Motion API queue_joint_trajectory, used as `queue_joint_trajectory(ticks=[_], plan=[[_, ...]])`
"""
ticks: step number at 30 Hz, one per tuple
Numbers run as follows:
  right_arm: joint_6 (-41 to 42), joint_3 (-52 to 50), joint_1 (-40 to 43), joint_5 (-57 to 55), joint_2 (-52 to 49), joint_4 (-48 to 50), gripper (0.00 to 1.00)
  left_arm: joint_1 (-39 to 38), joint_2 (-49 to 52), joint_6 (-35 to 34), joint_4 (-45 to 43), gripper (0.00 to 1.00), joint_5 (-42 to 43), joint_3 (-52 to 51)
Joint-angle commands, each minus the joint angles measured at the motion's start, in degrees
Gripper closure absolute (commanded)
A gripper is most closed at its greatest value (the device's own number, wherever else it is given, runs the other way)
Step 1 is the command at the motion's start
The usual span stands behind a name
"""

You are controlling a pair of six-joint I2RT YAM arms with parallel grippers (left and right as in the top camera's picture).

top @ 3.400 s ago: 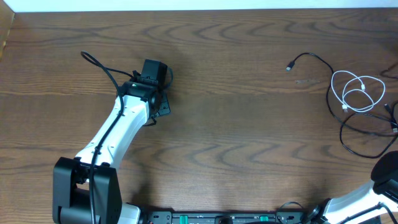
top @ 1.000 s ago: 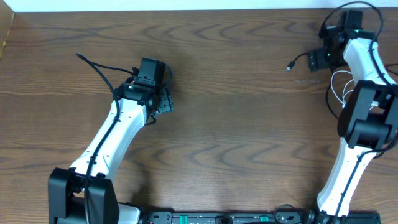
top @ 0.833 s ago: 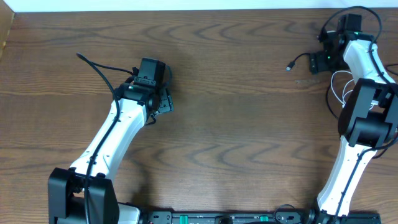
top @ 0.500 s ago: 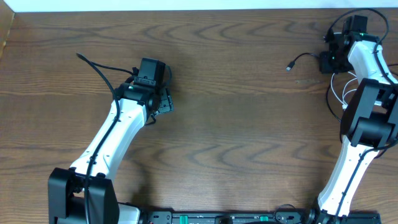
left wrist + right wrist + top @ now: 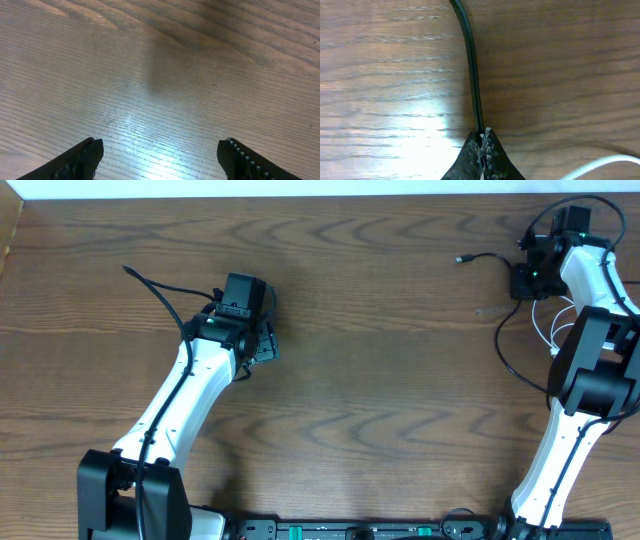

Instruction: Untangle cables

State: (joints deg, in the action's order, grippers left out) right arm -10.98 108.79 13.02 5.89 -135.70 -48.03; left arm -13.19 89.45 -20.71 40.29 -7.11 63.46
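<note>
The black cable (image 5: 499, 345) runs from its small plug (image 5: 460, 259) at the far right of the table into my right gripper (image 5: 521, 280), then curves down toward the right arm. In the right wrist view the right gripper (image 5: 482, 136) is shut on the black cable (image 5: 472, 70), which leads straight away over the wood. The white cable (image 5: 543, 323) lies just behind the right arm, mostly hidden; a piece of the white cable (image 5: 600, 168) shows at the lower right. My left gripper (image 5: 262, 346) hangs open over bare wood, far from both cables, with nothing between its fingers (image 5: 89, 152).
The right arm (image 5: 585, 370) stands over the cable pile and hides most of it. The left arm's own black wire (image 5: 150, 280) loops out to the left. The table's far edge (image 5: 320, 194) meets a white wall. The arm bases (image 5: 350, 530) sit along the near edge.
The right arm swung in to the cables. Its gripper closed on the black cable and pulled it: the plug shifted up and the cable's slack now bows out to the left. The left arm stayed still.
</note>
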Motion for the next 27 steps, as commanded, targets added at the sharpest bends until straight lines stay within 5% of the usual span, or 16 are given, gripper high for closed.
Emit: queue_joint_trajectory(ticks=[1,11,27], plan=[[1.36,0.66,0.07,5.9,0.68,-0.39,0.99,0.2,-0.74,0.52,0.2,0.22,0.5,0.9],[11.3,1.05,3.8,4.09,13.03,1.75,0.99,0.2,-0.74,0.52,0.2,0.22,0.5,0.9],[31.17,0.92,24.65,-4.46,20.24,-7.56,0.99,0.2,-0.74,0.52,0.2,0.22,0.5,0.9]])
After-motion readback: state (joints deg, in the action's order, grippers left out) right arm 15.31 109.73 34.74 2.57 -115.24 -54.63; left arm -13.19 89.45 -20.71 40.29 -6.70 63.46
